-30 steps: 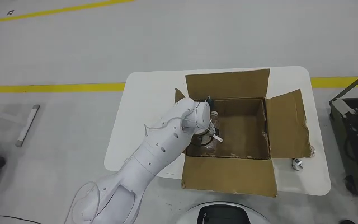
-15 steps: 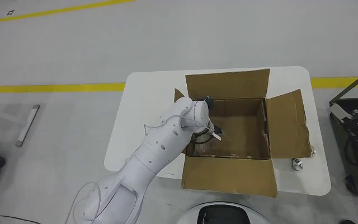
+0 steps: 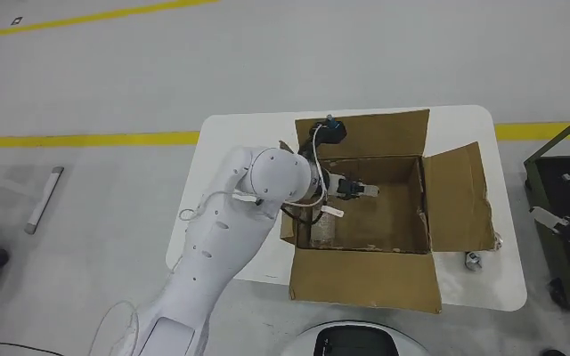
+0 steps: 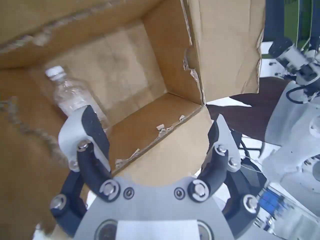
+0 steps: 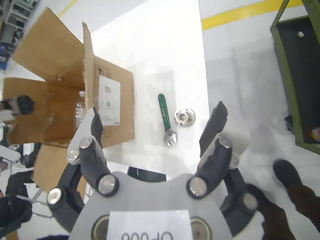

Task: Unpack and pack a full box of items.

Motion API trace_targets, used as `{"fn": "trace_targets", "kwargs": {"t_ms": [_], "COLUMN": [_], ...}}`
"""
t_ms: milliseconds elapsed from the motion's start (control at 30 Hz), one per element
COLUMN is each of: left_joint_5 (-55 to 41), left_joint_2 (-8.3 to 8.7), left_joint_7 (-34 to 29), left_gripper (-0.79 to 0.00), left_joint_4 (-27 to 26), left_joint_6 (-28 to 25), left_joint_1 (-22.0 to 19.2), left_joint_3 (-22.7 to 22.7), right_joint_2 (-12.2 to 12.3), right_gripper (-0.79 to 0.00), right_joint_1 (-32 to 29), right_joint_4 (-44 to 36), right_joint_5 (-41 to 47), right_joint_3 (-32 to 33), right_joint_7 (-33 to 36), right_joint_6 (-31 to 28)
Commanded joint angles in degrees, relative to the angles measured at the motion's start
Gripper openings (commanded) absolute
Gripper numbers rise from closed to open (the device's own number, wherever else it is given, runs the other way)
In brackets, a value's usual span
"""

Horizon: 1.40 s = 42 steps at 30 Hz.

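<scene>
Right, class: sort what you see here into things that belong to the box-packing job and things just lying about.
Job: cardboard box; clear plastic bottle inside it; green-handled wrench and metal flange on the table beside it, probably unpacked.
Lying about: green rack beside the table; pale bar on the floor.

Box (image 3: 365,133) sat on the right half of the desk (image 3: 236,169), with flaps folded out on three sides and the left one nearly upright. Bottle (image 3: 322,227) was inside the box, against its left wall, toward the near-left corner. Left gripper (image 3: 361,190) hung over the box interior, right of the bottle and farther back. Wrench (image 5: 167,121) lay on the desk right of the box, flange (image 5: 185,117) just beside it.
</scene>
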Motion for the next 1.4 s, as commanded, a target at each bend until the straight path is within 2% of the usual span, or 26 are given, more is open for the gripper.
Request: {"fn": "trace_targets", "kwargs": {"t_ms": [0, 167, 300, 433, 700, 800, 867, 933, 1033, 1200, 1367], "left_joint_5": [4.35, 9.2, 11.74, 12.78, 13.12, 13.12, 13.12, 13.12, 13.12, 13.12, 13.12], "left_joint_2": [1.2, 3.47, 4.87, 5.73, 5.89, 5.89, 5.89, 5.89, 5.89, 5.89, 5.89], "left_joint_7": [-1.9, -4.96, -6.76, -7.86, -7.87, -7.87, -7.87, -7.87, -7.87, -7.87, -7.87], "left_gripper": [0.0, 0.0, 0.0, 0.0, 0.0, 0.0, 0.0, 0.0, 0.0, 0.0, 0.0], "left_joint_4": [-5.1, -13.5, -17.35, -18.91, -18.97, -18.97, -18.97, -18.97, -18.97, -18.97, -18.97], "left_joint_6": [0.74, 0.42, 0.73, 0.35, 0.34, 0.34, 0.34, 0.34, 0.34, 0.34, 0.34], "left_joint_1": [2.1, 6.64, 9.84, 12.18, 12.66, 12.66, 12.66, 12.66, 12.66, 12.66, 12.66], "left_joint_3": [-3.69, -11.79, -18.13, -21.52, -21.95, -21.95, -21.95, -21.95, -21.95, -21.95, -21.95], "right_joint_2": [0.26, 0.45, 0.39, 0.39, 0.45, 0.81, 1.35, 2.09, 3.28, 4.33, 4.37], "right_gripper": [0.0, 0.0, 0.0, 0.0, 0.0, 0.0, 0.0, 0.0, 0.0, 0.0, 0.0], "right_joint_1": [-1.41, -4.83, -5.31, -5.31, -4.69, -3.02, -0.86, 2.58, 8.48, 17.42, 17.8], "right_joint_4": [0.02, 0.03, 0.25, 0.25, -0.69, -0.34, 1.08, 2.11, 5.38, 11.28, 11.69], "right_joint_5": [-3.01, -11.85, -12.18, -12.18, -12.27, -12.97, -14.54, -17.67, -22.61, -26.38, -26.46], "right_joint_3": [-1.22, -6.2, -7.52, -7.52, -7.25, -7.11, -7.93, -9.03, -12.28, -17.43, -17.66], "right_joint_7": [1.9, 0.57, -0.47, -0.47, -2.06, 1.12, 6.47, 11.71, 18.68, 21.64, 21.7], "right_joint_6": [-1.96, -5.28, -6.07, -6.07, -6.29, -3.57, -1.54, -0.15, -1.05, -0.8, -0.71]}}
